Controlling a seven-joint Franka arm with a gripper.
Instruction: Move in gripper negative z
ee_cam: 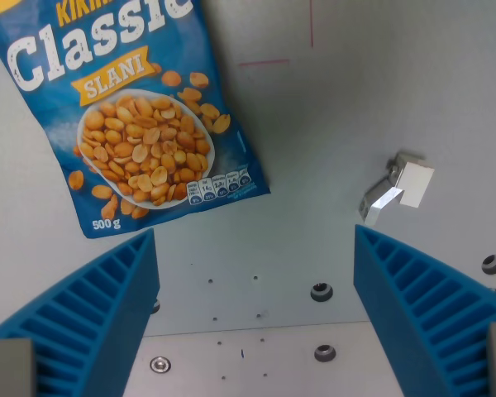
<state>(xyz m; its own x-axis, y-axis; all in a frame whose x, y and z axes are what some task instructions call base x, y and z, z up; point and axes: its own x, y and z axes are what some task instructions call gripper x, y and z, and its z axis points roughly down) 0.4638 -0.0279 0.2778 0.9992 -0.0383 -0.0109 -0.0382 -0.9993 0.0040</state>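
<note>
Grey tabletop [331, 124] holds a peanut bag [132, 116], top cropped; pincer [256, 306] spread wide, empty.

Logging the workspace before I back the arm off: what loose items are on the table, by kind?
Peanut bag: 1
Small white and metal part: 1
Total: 2
The blue fingers of the gripper stand apart, holding nothing.

Looks like a robotics lab bench: grey metal table [397, 91] with bolt holes [321, 291], pink marker lines [263, 61] far side, probably a small mounting bracket [397, 187] right.
</note>
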